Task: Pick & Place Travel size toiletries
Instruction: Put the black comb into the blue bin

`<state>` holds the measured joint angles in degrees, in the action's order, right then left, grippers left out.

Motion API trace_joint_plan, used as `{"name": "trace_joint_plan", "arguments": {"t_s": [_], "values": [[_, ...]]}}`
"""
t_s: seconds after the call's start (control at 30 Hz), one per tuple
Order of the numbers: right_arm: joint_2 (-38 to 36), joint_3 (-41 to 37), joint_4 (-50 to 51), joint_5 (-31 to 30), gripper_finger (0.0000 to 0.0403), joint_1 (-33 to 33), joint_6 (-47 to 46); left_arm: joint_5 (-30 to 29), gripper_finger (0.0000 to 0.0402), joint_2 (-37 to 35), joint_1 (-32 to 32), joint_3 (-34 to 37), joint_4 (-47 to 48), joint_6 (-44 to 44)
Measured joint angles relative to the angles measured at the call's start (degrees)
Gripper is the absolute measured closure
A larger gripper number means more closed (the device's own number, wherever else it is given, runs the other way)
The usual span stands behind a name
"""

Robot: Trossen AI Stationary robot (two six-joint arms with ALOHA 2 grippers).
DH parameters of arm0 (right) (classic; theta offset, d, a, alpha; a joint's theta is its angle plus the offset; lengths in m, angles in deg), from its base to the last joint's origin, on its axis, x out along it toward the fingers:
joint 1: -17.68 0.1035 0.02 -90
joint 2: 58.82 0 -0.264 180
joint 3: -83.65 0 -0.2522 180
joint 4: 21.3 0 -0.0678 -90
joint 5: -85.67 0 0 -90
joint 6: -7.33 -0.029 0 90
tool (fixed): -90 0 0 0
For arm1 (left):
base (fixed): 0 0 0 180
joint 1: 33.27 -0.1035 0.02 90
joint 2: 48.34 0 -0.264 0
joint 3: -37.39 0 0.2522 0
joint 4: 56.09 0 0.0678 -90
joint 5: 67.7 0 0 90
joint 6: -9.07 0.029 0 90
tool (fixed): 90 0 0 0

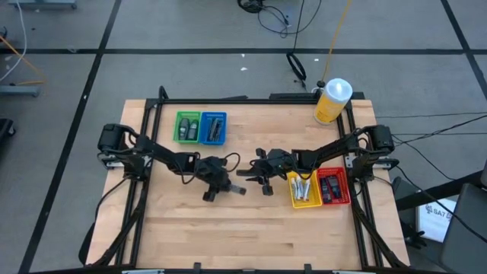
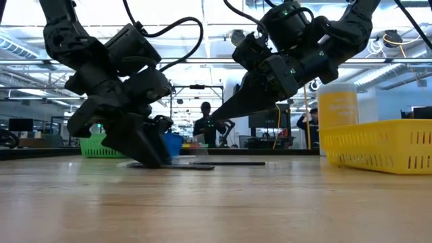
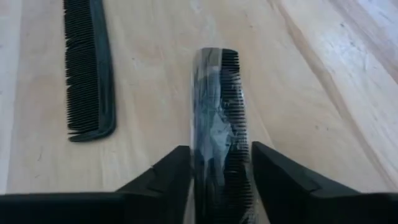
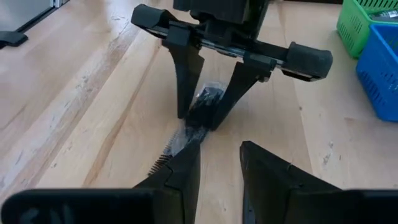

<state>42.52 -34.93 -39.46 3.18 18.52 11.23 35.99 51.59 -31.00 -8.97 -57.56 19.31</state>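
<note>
A black comb in clear wrap (image 3: 219, 93) lies flat on the wooden table, and my left gripper (image 3: 219, 149) is closing on it, near mid-table (image 1: 221, 185). A second, bare black comb (image 3: 87, 68) lies beside it on the far side (image 1: 248, 172). My right gripper (image 4: 221, 171) is open and hangs just above the table (image 1: 257, 179), facing the left gripper. The wrapped comb's free end (image 4: 168, 155) is beside one of the right gripper's fingers. In the low view the wrapped comb (image 2: 202, 165) runs out from under the left gripper (image 2: 152, 155). My left gripper's two fingers stand on either side of the wrapped comb, not yet closed on it, across its width near one end (image 3: 221, 171). The fingers come slanting down from above and from the table's left. The comb stays flat on the table, pointing toward the right gripper.
A green tray (image 1: 187, 126) and a blue tray (image 1: 213, 128) sit at the far left. A yellow tray (image 1: 303, 190) with silver tubes and a red tray (image 1: 332, 186) sit at the right. A large yellow bottle (image 1: 332, 100) stands at the far right corner. People stand in the room behind (image 2: 206, 125).
</note>
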Motion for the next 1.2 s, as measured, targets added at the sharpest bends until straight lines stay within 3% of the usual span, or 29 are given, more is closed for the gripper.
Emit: {"name": "trace_joint_plan", "arguments": {"t_s": [0.2, 0.6, 1.07, 1.2], "values": [[0.00, 0.00, 0.13, 0.02, 0.0298, 0.00, -0.01, -0.27, 0.0287, -0.54, -0.37, 0.11, -0.07, -1.21], [0.00, 0.00, 1.33, 0.04, 0.0298, 0.00, -0.17, -0.59, 0.0289, -5.04, -0.48, 0.50, -0.32, -5.53], [0.00, 0.00, 1.49, 0.04, 0.0298, 0.00, -0.17, -0.41, 0.0393, -5.10, -0.48, 0.42, -1.55, -9.31], [0.00, 0.00, 1.51, 0.04, 0.0298, 0.00, -0.17, -0.39, 0.0394, -5.12, -0.47, 0.42, -1.61, -9.88]]}}
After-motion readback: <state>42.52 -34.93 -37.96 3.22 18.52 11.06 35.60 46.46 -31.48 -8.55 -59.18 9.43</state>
